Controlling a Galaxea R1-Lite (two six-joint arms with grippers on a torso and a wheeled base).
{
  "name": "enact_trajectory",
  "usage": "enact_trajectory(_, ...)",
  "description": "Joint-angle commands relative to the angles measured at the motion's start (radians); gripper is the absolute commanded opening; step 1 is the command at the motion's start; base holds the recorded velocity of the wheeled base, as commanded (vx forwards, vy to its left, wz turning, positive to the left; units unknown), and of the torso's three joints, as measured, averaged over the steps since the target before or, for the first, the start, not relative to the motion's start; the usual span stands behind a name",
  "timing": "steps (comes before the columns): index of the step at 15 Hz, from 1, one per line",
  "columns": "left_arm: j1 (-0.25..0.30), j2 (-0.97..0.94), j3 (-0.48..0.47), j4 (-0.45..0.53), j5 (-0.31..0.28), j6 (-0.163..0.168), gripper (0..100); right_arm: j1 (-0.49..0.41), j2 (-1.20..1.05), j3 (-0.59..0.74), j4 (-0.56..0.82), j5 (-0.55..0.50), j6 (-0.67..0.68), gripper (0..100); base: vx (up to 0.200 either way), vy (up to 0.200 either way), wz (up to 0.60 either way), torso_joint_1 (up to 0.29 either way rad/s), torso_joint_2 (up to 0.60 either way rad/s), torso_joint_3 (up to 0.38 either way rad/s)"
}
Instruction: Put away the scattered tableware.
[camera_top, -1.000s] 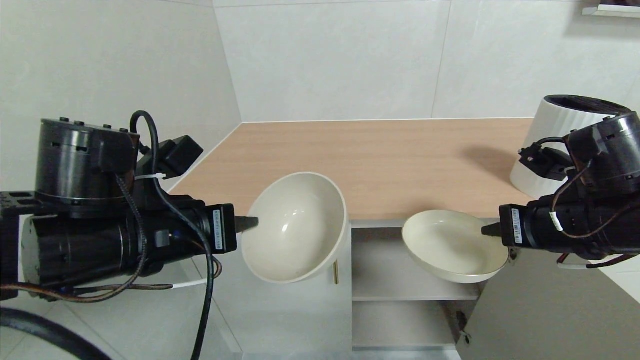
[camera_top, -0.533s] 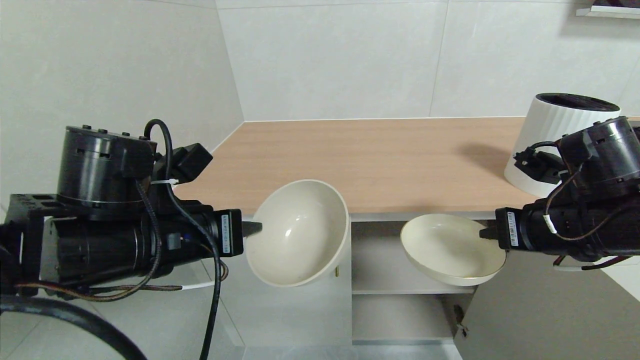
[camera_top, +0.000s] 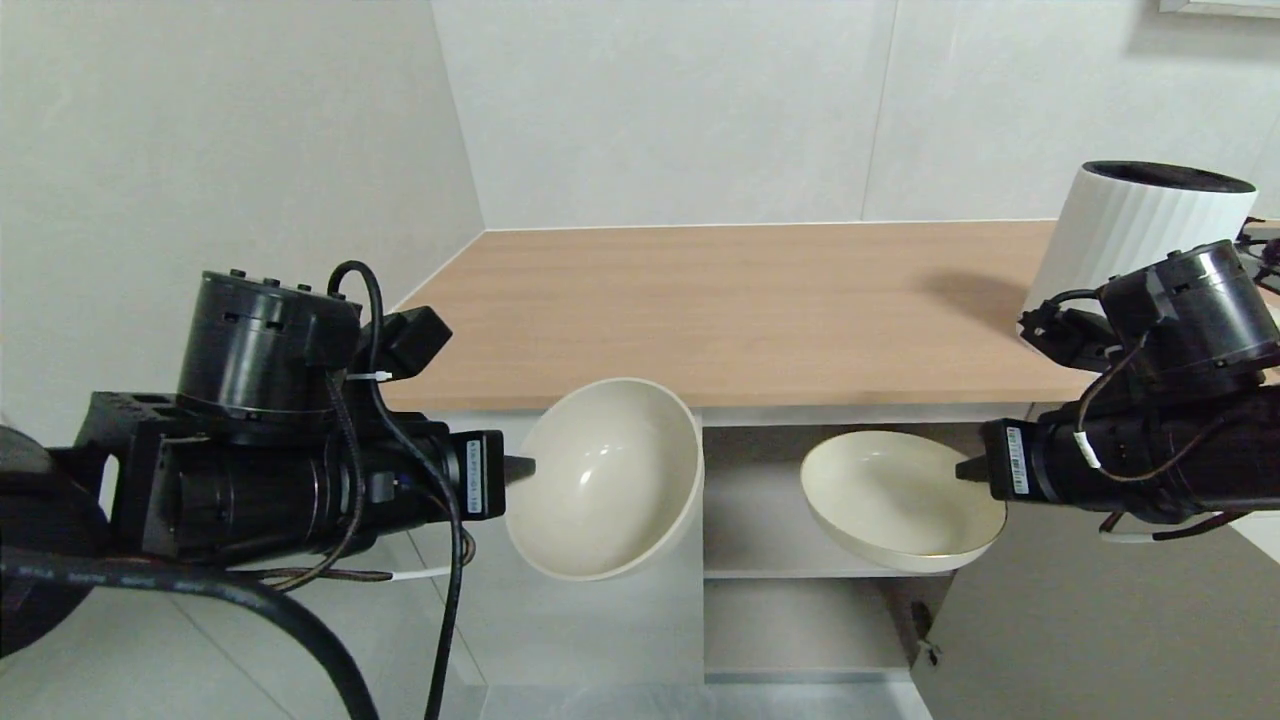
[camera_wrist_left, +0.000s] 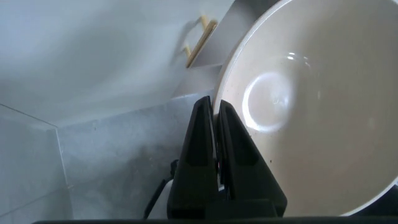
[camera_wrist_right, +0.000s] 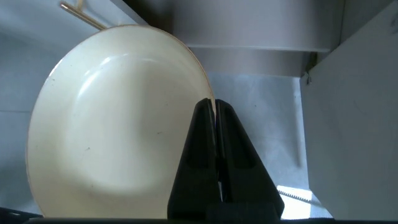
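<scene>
My left gripper (camera_top: 520, 466) is shut on the rim of a deep cream bowl (camera_top: 603, 478), holding it tilted in the air in front of the counter edge. In the left wrist view the same bowl (camera_wrist_left: 311, 99) has its rim pinched in the gripper (camera_wrist_left: 216, 118). To the right, my right gripper (camera_top: 968, 469) is shut on the rim of a shallow cream dish (camera_top: 900, 500), held tilted before the open cabinet (camera_top: 790, 540). The right wrist view shows that dish (camera_wrist_right: 118, 118) clamped at its edge by the gripper (camera_wrist_right: 215, 115).
A wooden countertop (camera_top: 740, 300) runs along the tiled wall. A white ribbed container (camera_top: 1140, 225) stands at its right end. Below it the cabinet shelf (camera_top: 760, 575) lies open, with the door (camera_top: 1100, 610) swung out to the right and a brass handle (camera_wrist_left: 198, 42) on the closed left door.
The head view has shifted, with the counter edge now higher in the picture. Both grippers keep their hold, and the bowl and dish now hang lower against the counter, level with the cabinet opening.
</scene>
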Motion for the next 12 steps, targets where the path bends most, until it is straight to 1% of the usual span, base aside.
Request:
enact_trajectory(1, -0.001, 0.019, -0.003, -0.001, 0.002, -0.001, 0, 0.0, 0.012, -0.001, 0.0, 0.0, -0.008, 0, 0.0, 0.0, 0.0, -0.173, 0.45, 0.266)
enact_trajectory(10, -0.004, 0.028, 0.0, -0.001, 0.01, -0.001, 0, -0.001, 0.015, -0.001, -0.002, -0.004, -0.016, 0, 0.0, 0.0, 0.0, -0.153, 0.46, 0.298)
enact_trajectory(12, -0.015, 0.037, 0.0, -0.001, 0.012, -0.001, 0, -0.001, 0.018, -0.001, -0.008, -0.009, -0.016, 0, 0.0, 0.0, 0.0, -0.112, 0.44, 0.334)
